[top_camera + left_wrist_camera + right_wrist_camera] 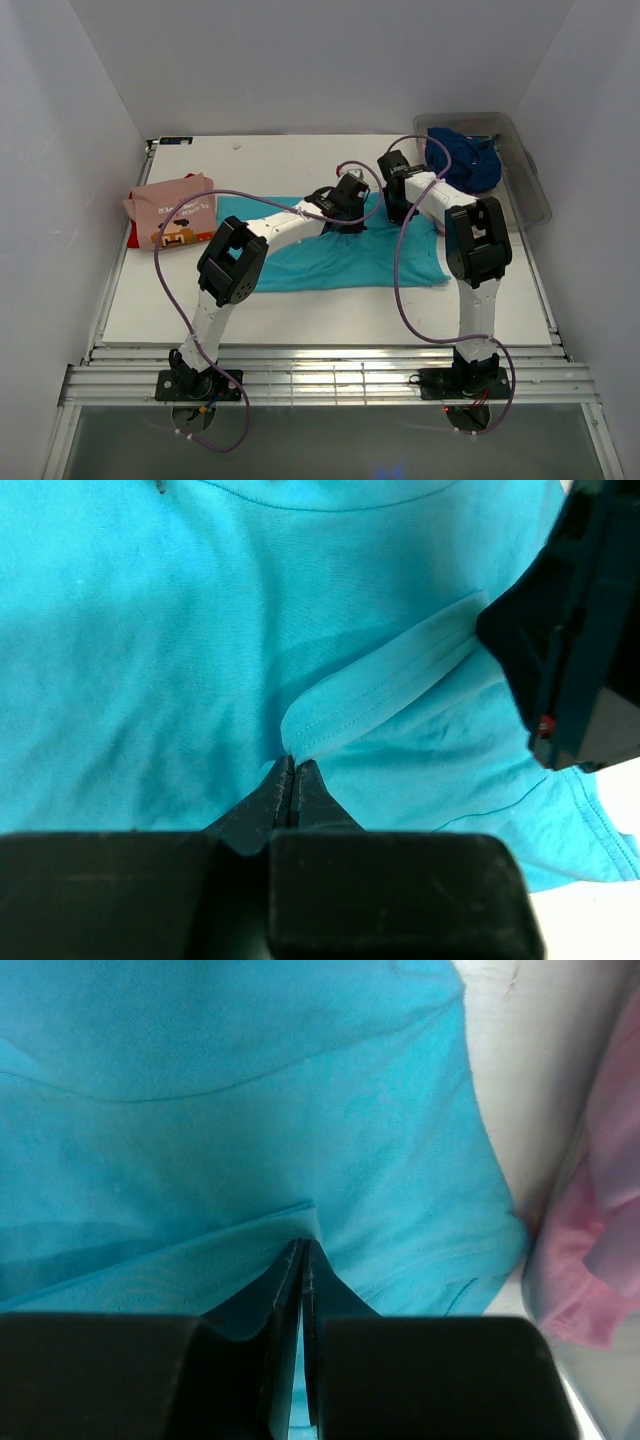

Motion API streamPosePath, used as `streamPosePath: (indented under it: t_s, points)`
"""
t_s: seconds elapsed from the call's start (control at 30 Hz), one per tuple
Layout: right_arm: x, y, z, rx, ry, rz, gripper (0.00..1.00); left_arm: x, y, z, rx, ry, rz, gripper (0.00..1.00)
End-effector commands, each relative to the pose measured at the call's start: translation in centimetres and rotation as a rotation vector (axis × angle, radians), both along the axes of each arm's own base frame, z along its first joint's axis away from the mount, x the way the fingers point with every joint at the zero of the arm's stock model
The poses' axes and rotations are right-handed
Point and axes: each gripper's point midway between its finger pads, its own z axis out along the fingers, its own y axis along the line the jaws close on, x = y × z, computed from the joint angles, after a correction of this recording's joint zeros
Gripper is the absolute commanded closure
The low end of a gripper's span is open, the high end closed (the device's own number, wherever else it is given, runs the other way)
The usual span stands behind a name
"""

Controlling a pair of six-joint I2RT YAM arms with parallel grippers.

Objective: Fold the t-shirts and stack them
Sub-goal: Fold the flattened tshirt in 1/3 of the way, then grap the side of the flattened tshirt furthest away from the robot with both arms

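White counter (300, 160) under everything, bare beyond the turquoise t-shirt (340, 262) on its far side and bare again on its near side, toward the arm bases. Turquoise t-shirt spread across mid-counter, wrinkled, its far edge partly hidden where both arms meet above it.

Right of the turquoise t-shirt and further back, clear tub (530, 190) holding a dark blue t-shirt (465, 160). Left of the turquoise t-shirt, just apart from its corner, folded salmon-pink t-shirt (172, 208) with white lettering, lying on a red t-shirt (133, 236) seen only as a sliver at the edge.

Left hand (291, 780) narrow, fingers pressed together, nipping the end of a turned-over hem fold (380, 695) on the turquoise t-shirt. Right hand (301, 1260) likewise closed tight, a sliver of turquoise cloth caught between its fingers, tips at a raised crease.

Past the turquoise t-shirt's right edge in the right wrist view, a strip of bare counter, then blurred pink cloth (600, 1210).
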Motion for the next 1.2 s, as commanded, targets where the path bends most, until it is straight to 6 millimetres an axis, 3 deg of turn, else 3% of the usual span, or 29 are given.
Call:
streamPosePath:
  t_s: [0.0,0.17,0.27,0.3,0.37,0.4,0.43,0.53,0.67,0.73,0.8,0.83,0.9,0.93,0.97,1.0,1.07,1.1,1.13,1.17]
  points:
    - [2.6,0.0,6.2,0.018,-0.159,-0.008,0.92,-0.4,-0.4,3.7,-0.048,-0.05,-0.004,0.99]
    - [3.4,0.1,7.9,0.025,-0.195,-0.006,0.92,-0.9,-1.0,3.7,-0.052,-0.054,-0.022,0.99]
    - [3.2,0.0,8.0,0.027,-0.193,-0.005,0.92,-1.5,-1.2,2.8,-0.04,-0.037,-0.037,0.93]
    - [2.9,-0.1,7.7,0.025,-0.183,-0.008,0.92,-1.7,-1.2,2.4,-0.03,-0.032,-0.038,0.81]
    - [2.7,-0.3,7.3,0.014,-0.181,-0.012,0.92,-2.1,-0.9,1.9,0.005,-0.041,-0.029,0.68]
    - [2.6,-0.4,6.9,0.009,-0.173,-0.012,0.92,-2.2,-0.7,1.6,0.021,-0.046,-0.026,0.52]
    - [2.5,-0.5,6.6,0.003,-0.165,-0.014,0.92,-2.2,-0.8,1.8,0.032,-0.056,-0.024,0.43]
    - [2.1,-0.5,5.8,0.001,-0.138,-0.014,0.92,-1.8,0.4,1.3,0.125,-0.07,0.022,0.23]
    - [1.3,-0.2,6.5,0.038,-0.147,-0.021,0.81,-0.9,2.7,2.3,0.255,-0.119,0.097,0.2]
    - [0.6,-0.2,6.6,0.054,-0.152,-0.017,0.78,-0.2,4.3,4.5,0.281,-0.187,0.161,0.17]
    - [0.0,0.0,8.0,0.081,-0.176,-0.013,0.74,-0.1,5.8,5.7,0.313,-0.228,0.199,0.16]
    - [-0.3,-0.1,8.4,0.09,-0.183,-0.013,0.73,0.2,6.8,7.6,0.328,-0.277,0.232,0.16]
    - [-1.7,0.1,9.1,0.124,-0.18,-0.005,0.73,-0.1,8.3,8.4,0.362,-0.299,0.253,0.15]
    - [-2.3,0.3,9.3,0.139,-0.18,0.0,0.73,-0.2,9.2,10.1,0.36,-0.333,0.284,0.14]
    - [-3.1,0.2,9.3,0.154,-0.185,0.003,0.75,-0.4,10.0,10.5,0.366,-0.343,0.305,0.14]
    - [-3.2,0.1,9.2,0.156,-0.191,0.002,0.77,-0.5,11.9,9.8,0.394,-0.331,0.333,0.16]
    - [-3.4,-0.2,9.2,0.143,-0.196,-0.005,0.82,-0.1,14.3,10.8,0.362,-0.323,0.388,0.25]
    - [-3.1,-0.2,9.5,0.143,-0.202,-0.005,0.82,1.1,17.1,10.6,0.361,-0.296,0.441,0.43]
    - [-2.9,-0.1,9.7,0.139,-0.202,0.003,0.82,1.4,18.9,10.0,0.359,-0.269,0.464,0.49]
    - [-2.6,-0.1,9.3,0.13,-0.19,0.004,0.79,1.8,19.6,10.6,0.316,-0.261,0.454,0.5]
